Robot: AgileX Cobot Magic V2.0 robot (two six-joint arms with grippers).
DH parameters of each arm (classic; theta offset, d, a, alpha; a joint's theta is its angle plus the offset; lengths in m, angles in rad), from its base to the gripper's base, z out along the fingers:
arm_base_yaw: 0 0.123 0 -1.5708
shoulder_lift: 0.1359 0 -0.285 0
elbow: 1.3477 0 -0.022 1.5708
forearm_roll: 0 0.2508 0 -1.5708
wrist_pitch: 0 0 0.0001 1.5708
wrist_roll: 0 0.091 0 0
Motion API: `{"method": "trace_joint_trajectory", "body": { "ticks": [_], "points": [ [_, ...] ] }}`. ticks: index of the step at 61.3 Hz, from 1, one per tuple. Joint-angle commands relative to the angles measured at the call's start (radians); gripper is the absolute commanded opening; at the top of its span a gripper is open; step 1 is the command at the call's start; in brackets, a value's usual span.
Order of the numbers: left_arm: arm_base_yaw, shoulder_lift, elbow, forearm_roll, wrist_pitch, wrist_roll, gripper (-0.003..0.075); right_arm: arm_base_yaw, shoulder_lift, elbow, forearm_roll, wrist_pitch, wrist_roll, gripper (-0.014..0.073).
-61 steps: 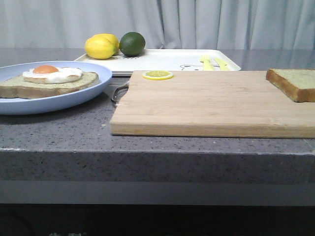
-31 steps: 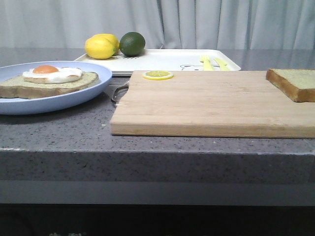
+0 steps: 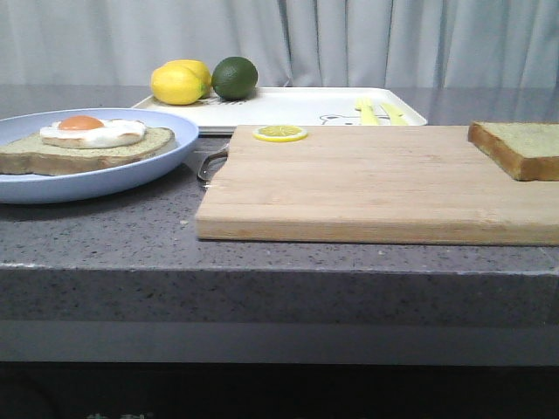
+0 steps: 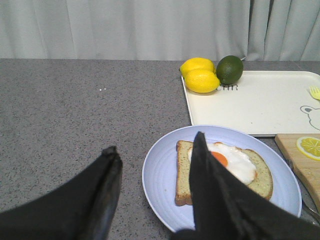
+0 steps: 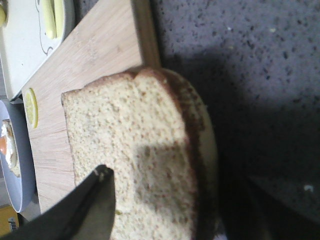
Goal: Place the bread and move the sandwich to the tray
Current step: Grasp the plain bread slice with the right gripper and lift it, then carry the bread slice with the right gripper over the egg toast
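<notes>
your left gripper (image 4: 152,160) hangs with fingers spread apart; your right gripper (image 5: 175,200) has its fingers spread wide too.

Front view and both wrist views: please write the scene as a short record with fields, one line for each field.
bread: on the right end of the cutting board, bare
sandwich: egg on top, on the blue plate
tray: behind the board, holds two lemons and a lime
lemon slice: on the board's far left corner
left gripper: jaws open, above the plate
right gripper: jaws open around the bread
</notes>
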Motion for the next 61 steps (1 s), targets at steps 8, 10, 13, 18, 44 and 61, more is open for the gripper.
{"method": "trace_joint_trajectory", "body": {
  "ticks": [8,10,13,18,44,61],
  "points": [
    [0.001,0.012,-0.029,-0.003,-0.079,-0.007,0.0311,0.000,-0.036,-0.021,0.064,0.154,-0.018,0.0210],
    [0.001,0.012,-0.029,-0.003,-0.079,-0.007,0.0311,0.000,-0.037,-0.021,0.070,0.154,-0.018,0.0182],
    [0.001,0.012,-0.029,-0.003,-0.079,-0.007,0.0311,0.000,-0.041,-0.021,0.078,0.154,-0.018,0.0147],
    [0.001,0.012,-0.029,-0.003,-0.079,-0.002,0.0311,0.000,-0.054,-0.021,0.093,0.154,-0.018,0.0104],
    [0.001,0.012,-0.029,-0.003,-0.081,-0.007,0.0311,0.009,-0.254,-0.021,0.311,0.154,-0.017,0.0024],
    [0.001,0.012,-0.029,-0.003,-0.095,-0.007,0.0311,0.272,-0.325,-0.021,0.498,0.129,-0.017,0.0024]
  ]
}}
